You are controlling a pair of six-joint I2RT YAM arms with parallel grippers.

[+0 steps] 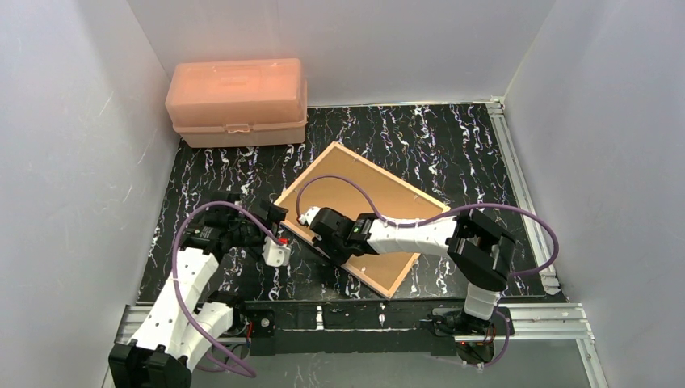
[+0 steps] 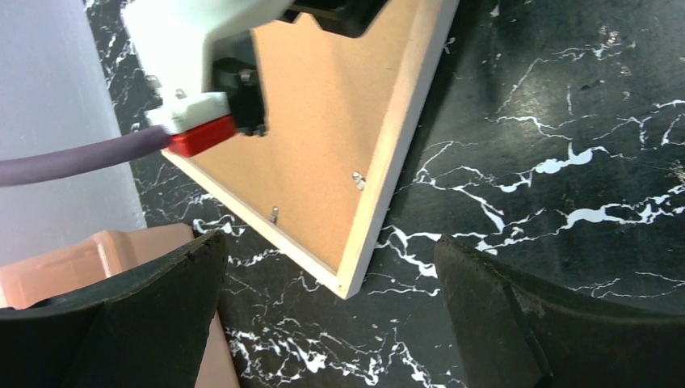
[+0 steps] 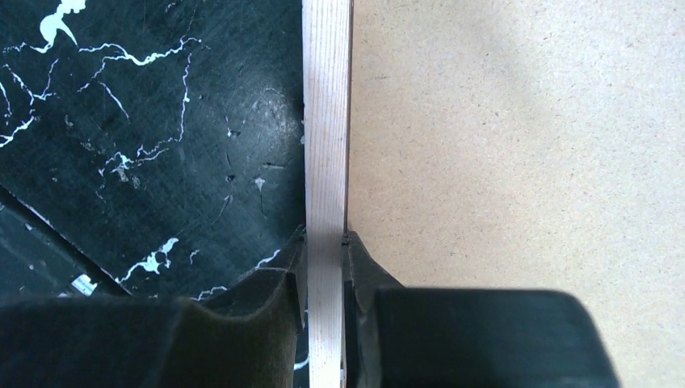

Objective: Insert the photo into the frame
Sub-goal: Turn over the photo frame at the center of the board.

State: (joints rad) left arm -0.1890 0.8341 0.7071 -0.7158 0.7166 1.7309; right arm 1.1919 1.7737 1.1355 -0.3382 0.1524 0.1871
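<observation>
Frame (image 1: 388, 198) lies back up; R hand (image 3: 325, 238) pinches its wood edge, L hand (image 2: 327, 263) spread wide by corner.

No text can be read, none on the frame (image 1: 388, 198); the box (image 1: 236, 97) lid may carry raised marks, too blurred to tell.

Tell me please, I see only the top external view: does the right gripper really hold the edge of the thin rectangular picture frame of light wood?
Observer: In the right wrist view the right gripper straddles the light tan wooden rail of the picture frame: one finger on the black marbled table side, one on the brown back panel side, both close against the rail.
Operator: Is the left gripper open?
Observer: Yes. The left wrist view shows the left gripper wide open, the frame's corner seen between its fingers, untouched.
</observation>
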